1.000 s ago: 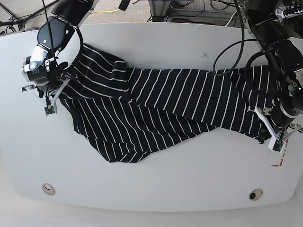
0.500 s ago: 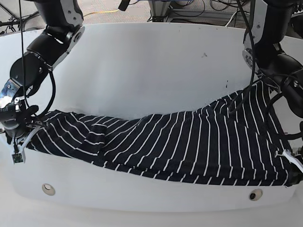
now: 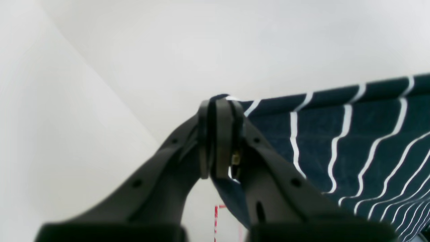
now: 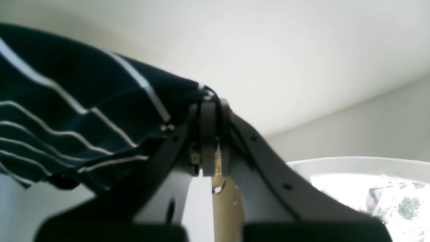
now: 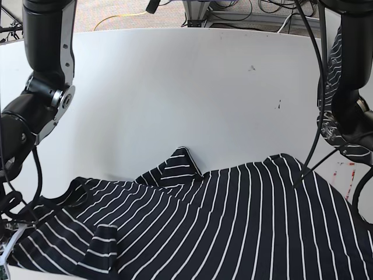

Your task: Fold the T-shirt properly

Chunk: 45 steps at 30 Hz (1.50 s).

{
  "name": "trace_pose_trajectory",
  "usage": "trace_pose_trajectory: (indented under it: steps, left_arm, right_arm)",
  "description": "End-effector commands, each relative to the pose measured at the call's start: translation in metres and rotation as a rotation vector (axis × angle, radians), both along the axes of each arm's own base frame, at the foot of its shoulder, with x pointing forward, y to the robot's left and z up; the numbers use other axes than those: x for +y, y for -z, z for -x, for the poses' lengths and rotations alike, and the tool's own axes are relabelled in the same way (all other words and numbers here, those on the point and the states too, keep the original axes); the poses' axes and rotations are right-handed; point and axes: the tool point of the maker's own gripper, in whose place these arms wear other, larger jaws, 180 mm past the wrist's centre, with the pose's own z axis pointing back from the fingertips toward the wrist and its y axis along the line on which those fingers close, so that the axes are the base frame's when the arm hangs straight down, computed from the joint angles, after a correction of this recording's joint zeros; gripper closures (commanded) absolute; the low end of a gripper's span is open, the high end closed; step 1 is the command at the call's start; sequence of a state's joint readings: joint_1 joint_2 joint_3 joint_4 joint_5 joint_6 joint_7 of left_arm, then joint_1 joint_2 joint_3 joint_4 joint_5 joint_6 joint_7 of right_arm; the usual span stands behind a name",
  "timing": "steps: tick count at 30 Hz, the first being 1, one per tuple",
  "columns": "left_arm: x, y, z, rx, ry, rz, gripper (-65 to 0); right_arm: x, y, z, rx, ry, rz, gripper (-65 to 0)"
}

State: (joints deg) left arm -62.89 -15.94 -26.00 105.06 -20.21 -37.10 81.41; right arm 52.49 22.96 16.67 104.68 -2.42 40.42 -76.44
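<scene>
The dark navy T-shirt with thin white stripes hangs stretched between my two grippers and fills the bottom of the base view. A sleeve folds up at its far edge. In the left wrist view my left gripper is shut on a corner of the T-shirt, held above the table. In the right wrist view my right gripper is shut on another corner of the T-shirt. In the base view the right gripper sits at the bottom left edge. The left gripper is out of frame there.
The white table spreads behind the shirt. A red tape mark lies near its right edge and also shows in the left wrist view. Both arms stand at the table's sides. Cables lie on the floor beyond.
Both grippers pulled the shirt from the table's middle toward the near edge and lifted it toward the camera. The shirt stayed spread wide.
</scene>
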Motion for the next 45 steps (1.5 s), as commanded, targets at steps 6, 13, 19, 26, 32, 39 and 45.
trace_pose_trajectory:
  steps: [6, 13, 19, 26, 32, 39, 45]
  left_arm:
    - [0.005, -0.024, -0.004, -0.020, -0.004, -0.027, 0.0]
    - [0.003, 0.048, -0.008, 0.122, -0.015, -0.061, 0.0]
    - [0.002, 0.129, 0.009, 0.276, -0.037, -0.089, 0.0]
    - [0.018, 0.226, 0.043, 0.485, -0.077, -0.033, 0.0]
    - [0.027, 0.292, 0.085, 0.658, -0.105, -0.035, 0.0]
    - [0.049, 0.353, 0.146, 0.854, -0.178, -0.008, 0.0]
    - [0.061, 0.362, 0.164, 0.874, -0.216, 0.010, 0.0]
  right_arm:
    - [0.012, -0.067, 0.016, -0.146, 0.005, 0.144, 0.0]
    - [0.011, 0.001, 0.020, -0.008, 0.004, 0.151, 0.0]
    - [-0.007, 0.080, 0.048, 0.111, 0.035, 0.036, 0.0]
    - [-0.012, 0.186, 0.088, 0.316, 0.046, -0.123, 0.0]
    - [-0.006, 0.245, 0.124, 0.432, 0.049, -0.236, 0.0]
    - [0.003, 0.302, 0.174, 0.568, 0.068, -0.343, 0.0]
    - [0.017, 0.321, 0.191, 0.610, 0.032, -0.403, 0.0]
